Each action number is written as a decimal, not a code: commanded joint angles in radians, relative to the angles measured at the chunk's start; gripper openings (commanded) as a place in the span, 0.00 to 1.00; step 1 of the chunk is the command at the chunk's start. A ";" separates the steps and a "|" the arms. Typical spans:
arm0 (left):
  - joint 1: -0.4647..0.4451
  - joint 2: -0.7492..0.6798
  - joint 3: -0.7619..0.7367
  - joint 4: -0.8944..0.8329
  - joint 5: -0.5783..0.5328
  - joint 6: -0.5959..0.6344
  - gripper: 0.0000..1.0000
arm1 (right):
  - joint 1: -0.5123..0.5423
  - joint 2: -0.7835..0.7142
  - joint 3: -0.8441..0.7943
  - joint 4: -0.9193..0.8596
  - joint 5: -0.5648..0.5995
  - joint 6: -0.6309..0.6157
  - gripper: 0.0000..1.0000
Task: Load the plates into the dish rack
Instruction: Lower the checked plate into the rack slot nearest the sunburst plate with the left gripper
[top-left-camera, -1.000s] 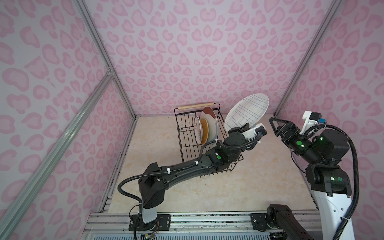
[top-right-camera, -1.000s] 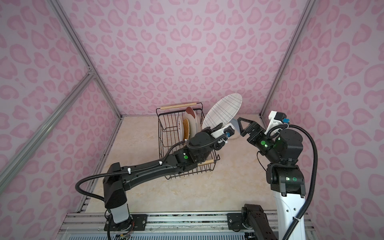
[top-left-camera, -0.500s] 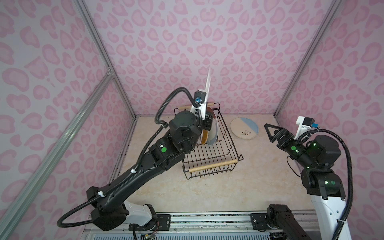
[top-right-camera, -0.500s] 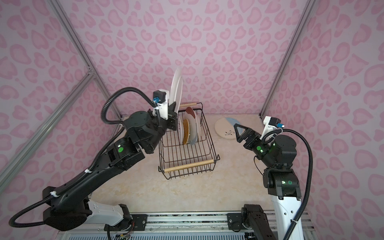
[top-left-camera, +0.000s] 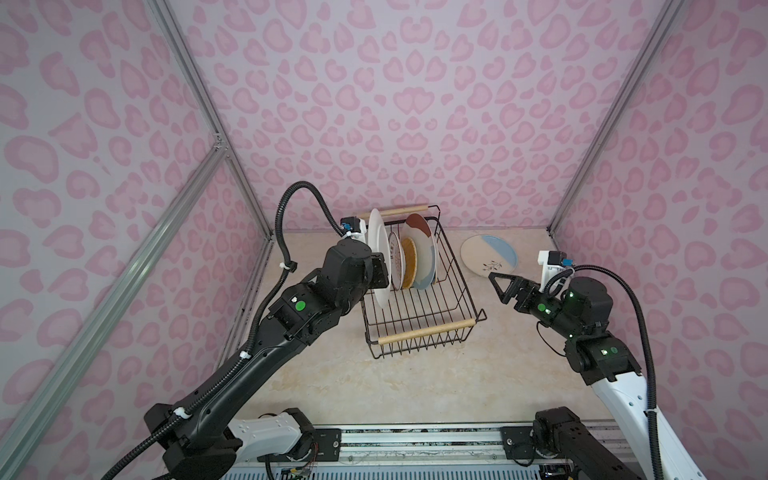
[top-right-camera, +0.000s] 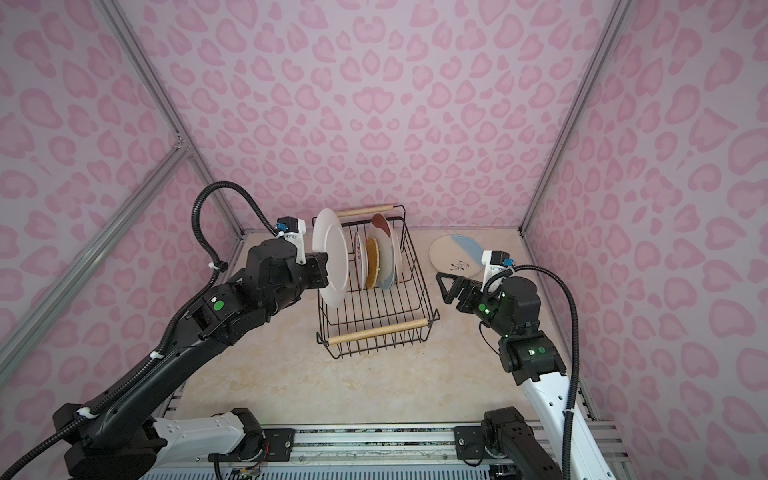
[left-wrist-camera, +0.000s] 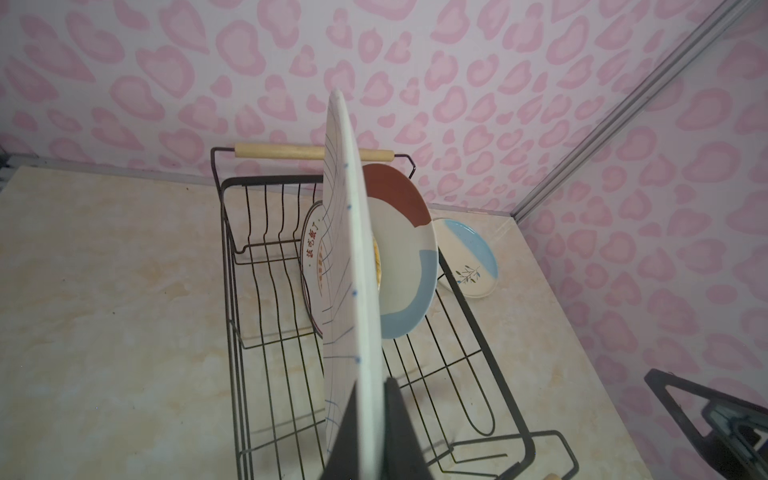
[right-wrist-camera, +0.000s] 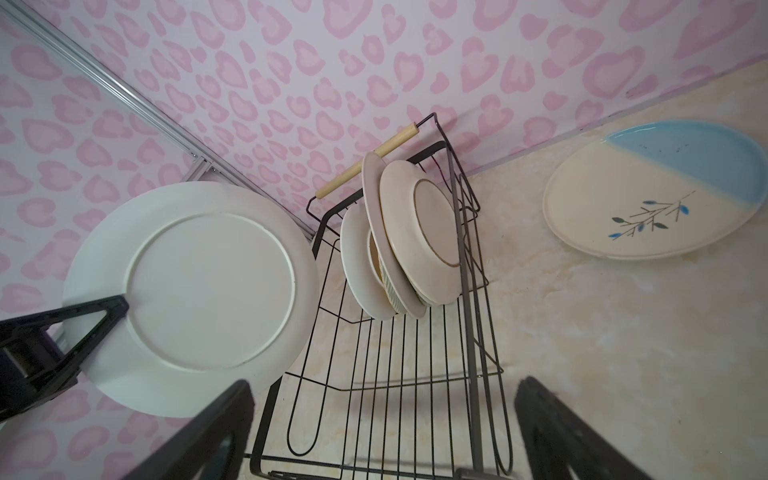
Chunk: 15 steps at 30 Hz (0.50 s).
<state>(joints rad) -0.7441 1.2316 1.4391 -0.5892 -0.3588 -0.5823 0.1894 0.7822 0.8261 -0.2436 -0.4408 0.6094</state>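
Plate (top-right-camera: 332, 257) on edge at the dish rack (top-left-camera: 428, 331), its blue grid hidden in both top views.
We saw the left gripper (left-wrist-camera: 371, 399) clamped on its rim, racked plates (left-wrist-camera: 407, 249) partly screened behind it; the right gripper (top-left-camera: 500, 286) hung wide apart, empty, near the cream-and-blue plate (top-left-camera: 488, 259) lying on the table (top-left-camera: 374, 374).

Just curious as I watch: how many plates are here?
6: one gridded plate in the left gripper, four more standing in the dish rack, one sprig plate flat on the table. Others may be hidden.
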 joint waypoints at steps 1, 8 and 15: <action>0.031 0.040 -0.006 0.051 0.047 -0.080 0.04 | 0.017 -0.015 -0.038 0.057 0.043 -0.054 0.98; 0.077 0.158 0.013 0.063 0.054 -0.088 0.04 | 0.021 -0.070 -0.139 0.116 0.030 -0.099 0.98; 0.102 0.262 0.058 0.089 0.054 -0.077 0.03 | 0.021 -0.106 -0.201 0.167 0.027 -0.136 0.98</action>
<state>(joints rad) -0.6464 1.4673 1.4712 -0.5739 -0.3019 -0.6609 0.2092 0.6842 0.6369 -0.1379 -0.4118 0.5053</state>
